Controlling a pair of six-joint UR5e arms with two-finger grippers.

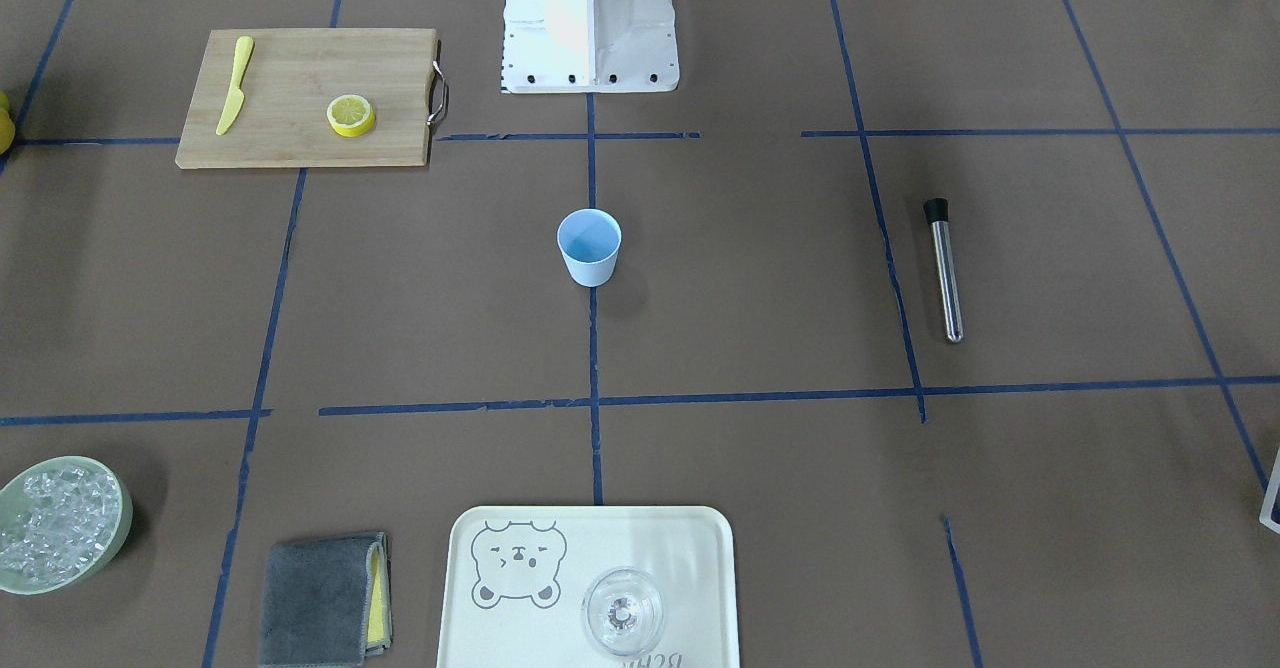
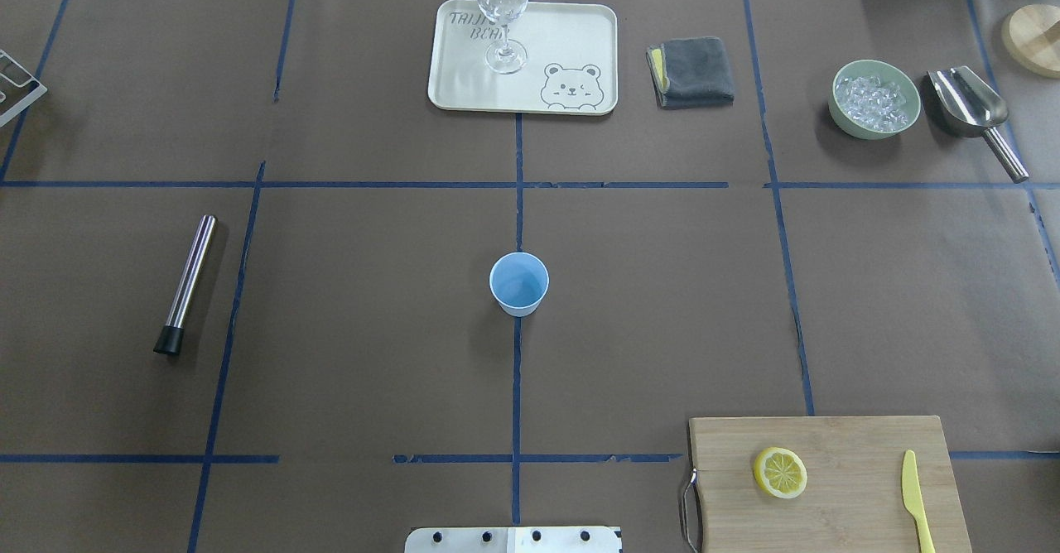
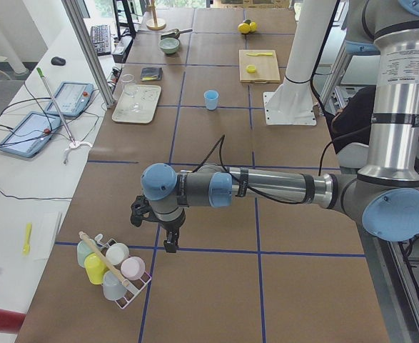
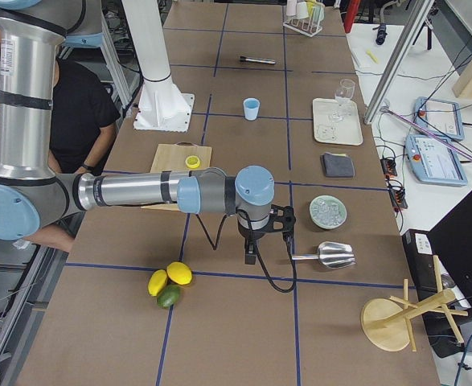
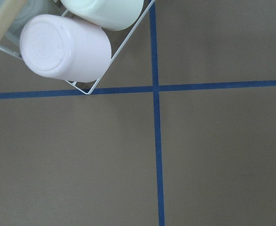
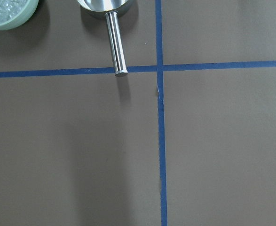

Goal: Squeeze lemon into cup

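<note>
1. The lemon lies flat on the cutting board, near the robot's right side;
2. The cup stands upright mid-table, well apart from it;
3. The left gripper and right gripper hang at opposite table ends; both are wide open and hold nothing.

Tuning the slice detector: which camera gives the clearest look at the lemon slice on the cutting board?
Overhead exterior: the thin round yellow lemon slice lies face-up on the wooden cutting board, segments clear. Exterior front-facing shows it nearly as well. Both side views show only a small yellow spot; neither wrist camera catches it.
</note>
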